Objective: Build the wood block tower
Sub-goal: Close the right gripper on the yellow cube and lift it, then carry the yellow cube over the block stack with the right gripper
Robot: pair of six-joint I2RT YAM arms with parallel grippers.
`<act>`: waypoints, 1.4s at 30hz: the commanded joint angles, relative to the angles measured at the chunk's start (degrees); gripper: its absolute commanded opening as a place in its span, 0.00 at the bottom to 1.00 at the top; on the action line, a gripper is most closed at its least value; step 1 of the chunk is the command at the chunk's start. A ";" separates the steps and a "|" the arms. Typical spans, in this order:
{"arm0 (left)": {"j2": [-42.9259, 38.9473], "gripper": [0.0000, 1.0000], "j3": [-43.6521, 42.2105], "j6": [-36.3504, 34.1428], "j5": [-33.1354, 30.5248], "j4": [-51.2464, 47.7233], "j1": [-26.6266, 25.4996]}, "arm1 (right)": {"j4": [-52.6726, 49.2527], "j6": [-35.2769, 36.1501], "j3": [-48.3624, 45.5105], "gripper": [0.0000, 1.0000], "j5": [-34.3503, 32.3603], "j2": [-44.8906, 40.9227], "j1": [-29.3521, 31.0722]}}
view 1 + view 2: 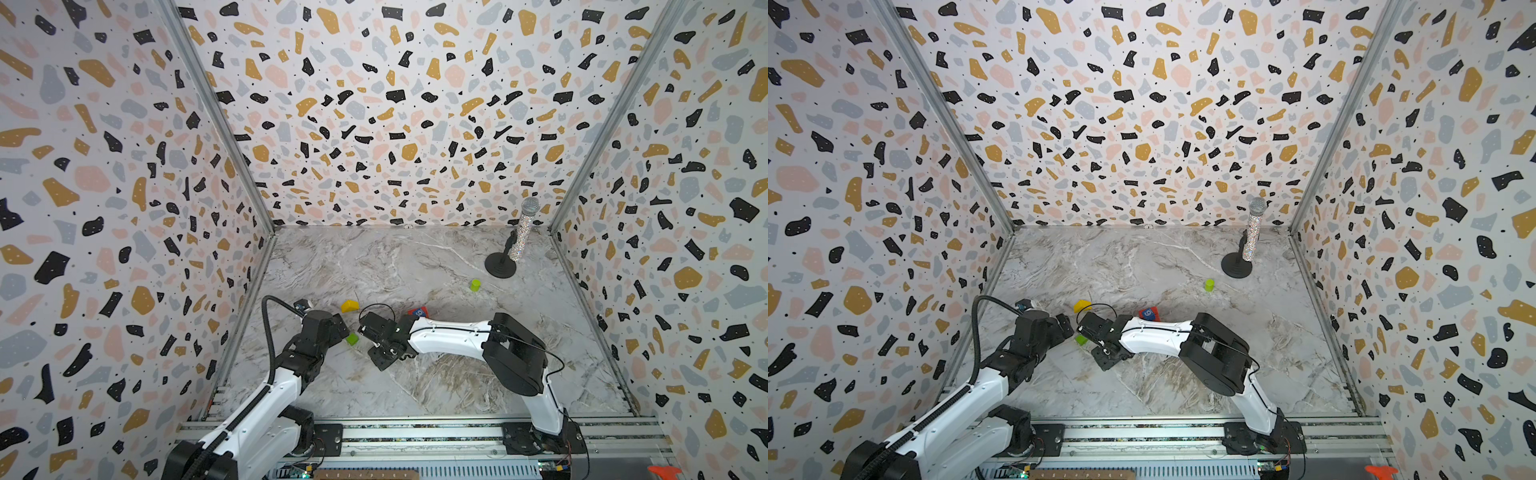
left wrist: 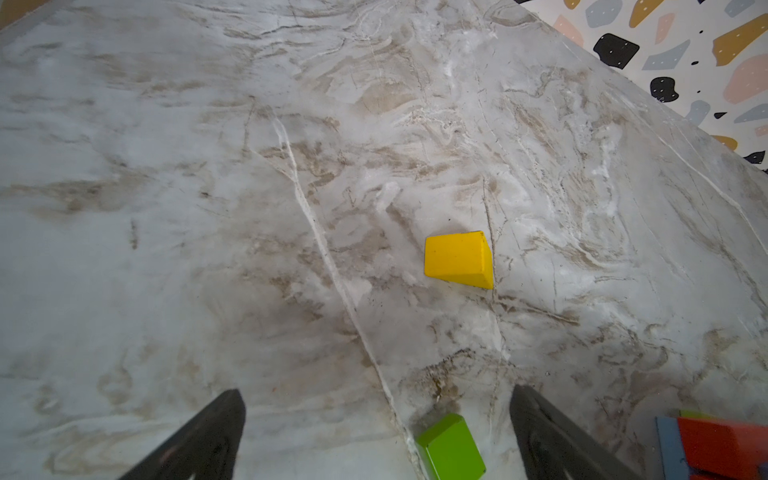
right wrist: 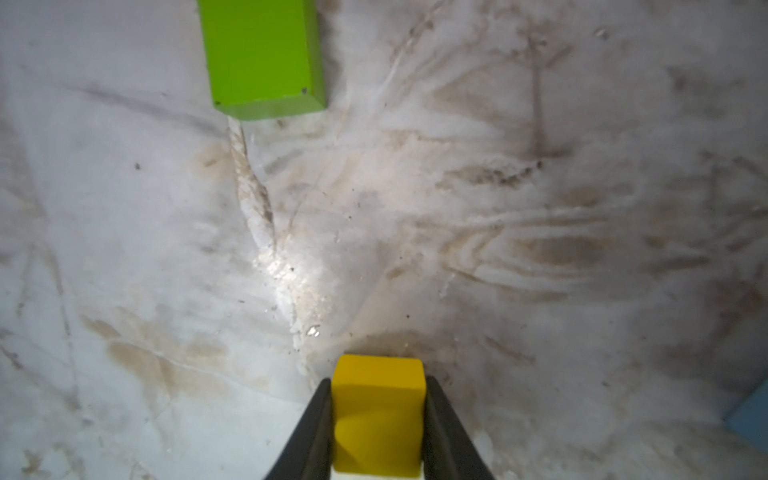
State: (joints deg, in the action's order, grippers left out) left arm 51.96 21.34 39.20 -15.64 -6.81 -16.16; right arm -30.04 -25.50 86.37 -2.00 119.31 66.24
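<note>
Right now my right gripper (image 3: 378, 382) is clamped on a yellow cube (image 3: 378, 415), one black finger (image 3: 316, 419) pressed flat against each side of it, low over the marble table (image 3: 540, 249). Whether the cube rests on anything underneath I cannot tell. Just ahead of it a green brick (image 3: 262, 54) lies flat on the marble, and the corner of a light blue block (image 3: 752, 415) shows at the frame edge. My left gripper (image 2: 376, 392) hangs with its fingers spread wide and grasps nothing. The green brick (image 2: 451, 446) lies under the gap between them, untouched, and a yellow wedge (image 2: 457, 259) sits a little beyond. In both top views the two wrists meet near the middle of the table, with the wedge (image 1: 349, 306) just behind them, a red block marked 9 (image 1: 419, 312) showing behind the right forearm, a lime cylinder (image 1: 1209, 284) standing alone further back, and a glittery microphone (image 1: 524, 232) in the far right corner.
</note>
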 commanded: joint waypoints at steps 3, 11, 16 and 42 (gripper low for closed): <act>-0.63 1.00 0.19 -1.33 1.36 1.36 0.42 | -2.51 -0.01 1.89 0.26 -1.22 -2.44 0.19; 0.11 1.00 1.28 -4.47 7.97 2.78 0.34 | -5.56 1.84 3.91 0.25 -2.86 -6.60 -1.97; 1.11 1.00 3.23 -4.66 10.45 3.21 0.22 | -6.73 3.57 3.98 0.25 -3.17 -10.44 -5.08; 13.54 1.00 8.63 -3.10 7.83 8.81 -8.01 | -13.83 19.49 5.63 0.25 -1.48 -15.48 -17.53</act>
State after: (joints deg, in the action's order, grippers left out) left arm 64.73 28.14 36.25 -6.96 0.01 -23.92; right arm -42.85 -7.40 91.55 -2.63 106.13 49.08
